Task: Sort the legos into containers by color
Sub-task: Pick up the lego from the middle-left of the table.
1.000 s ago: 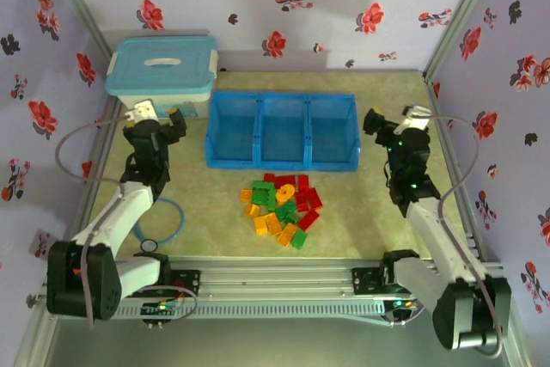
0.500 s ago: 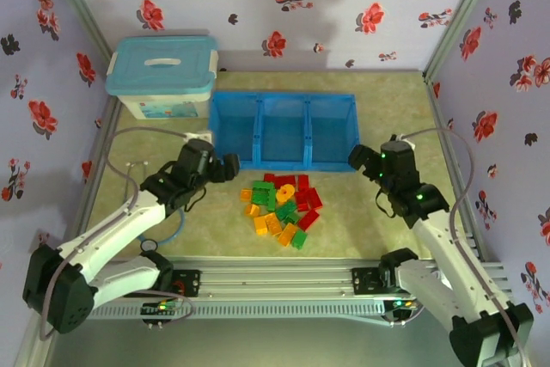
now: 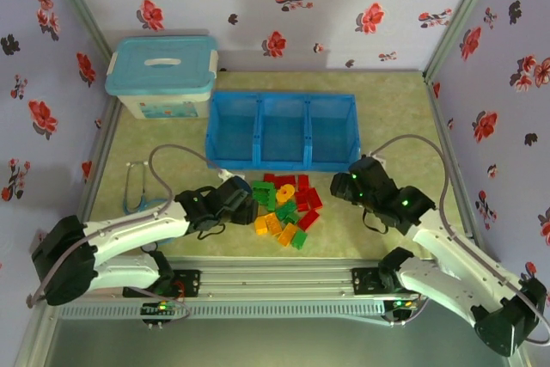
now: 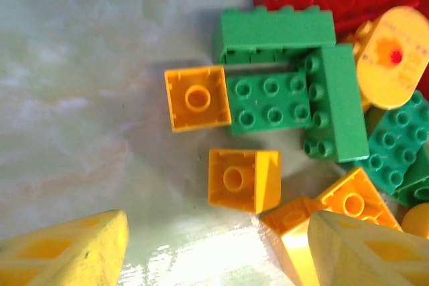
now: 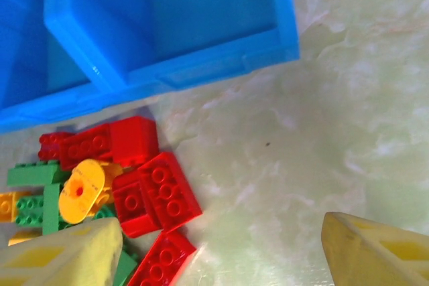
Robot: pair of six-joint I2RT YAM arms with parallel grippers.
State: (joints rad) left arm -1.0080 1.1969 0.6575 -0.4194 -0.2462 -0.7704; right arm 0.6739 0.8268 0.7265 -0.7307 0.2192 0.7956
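The legos [image 3: 282, 208], red, green and orange-yellow, lie in a loose pile on the table in front of the containers [image 3: 282, 131], three joined compartments of a bright-blue tray. My left gripper [image 3: 242, 189] hangs open at the pile's left edge. An orange brick [image 4: 242, 179] lies just ahead of the left gripper [image 4: 214, 252], and another orange brick [image 4: 298, 222] lies below the right finger [image 4: 365, 249]. My right gripper [image 3: 341, 185] is open at the pile's right edge. Red bricks [image 5: 157, 192] lie by its left finger [image 5: 60, 256], with bare table between the fingers of the right gripper [image 5: 218, 252].
A pale-blue lidded storage box [image 3: 161, 75] stands at the back left beside the tray. A stethoscope with blue tubing lies on the table at the left. Flowered walls close in three sides, and a metal rail [image 3: 275, 285] runs along the near edge.
Both arms swung down from beside the tray's ends to the pile, the left to its left edge, the right to its right edge. Both grippers' jaws have narrowed somewhat.
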